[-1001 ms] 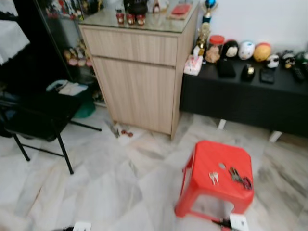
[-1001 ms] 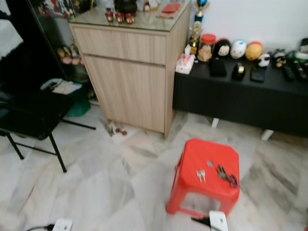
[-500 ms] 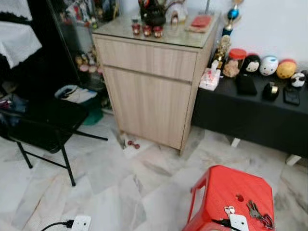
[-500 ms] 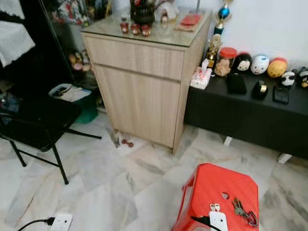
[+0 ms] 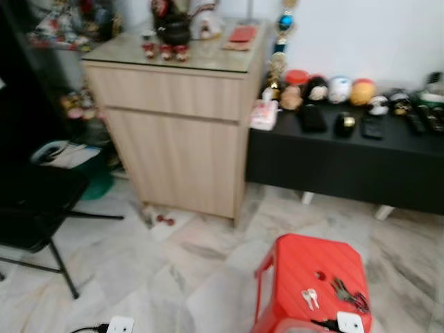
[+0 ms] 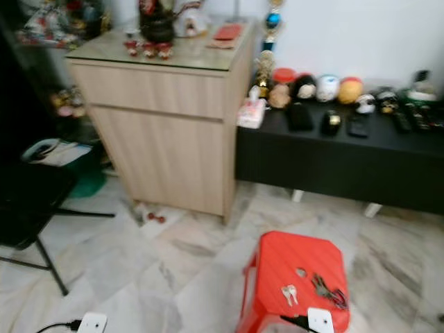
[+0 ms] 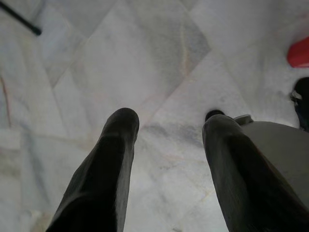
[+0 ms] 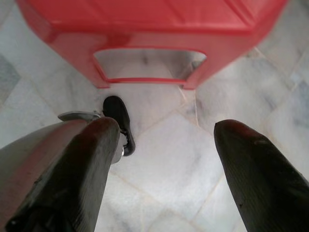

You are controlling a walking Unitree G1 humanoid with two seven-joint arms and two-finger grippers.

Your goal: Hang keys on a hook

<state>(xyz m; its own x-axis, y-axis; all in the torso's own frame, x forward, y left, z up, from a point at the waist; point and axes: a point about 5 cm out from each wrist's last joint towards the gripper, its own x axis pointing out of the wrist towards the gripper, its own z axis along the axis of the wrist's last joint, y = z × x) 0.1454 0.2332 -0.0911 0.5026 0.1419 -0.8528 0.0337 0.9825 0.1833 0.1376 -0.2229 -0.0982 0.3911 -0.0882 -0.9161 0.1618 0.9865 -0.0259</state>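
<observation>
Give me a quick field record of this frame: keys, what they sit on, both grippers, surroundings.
keys: dark bunch plus a small silver pair, apart, both lying on the stool top
support: red plastic stool on the marble floor
left gripper: open, pointing down over bare floor, holding nothing
right gripper: open, low on the near side of the stool, holding nothing
hook: cannot be made out in these blurred views
surroundings: wooden cabinet, black low bench with figurines, black folding chair
task state: keys not yet picked up
</observation>
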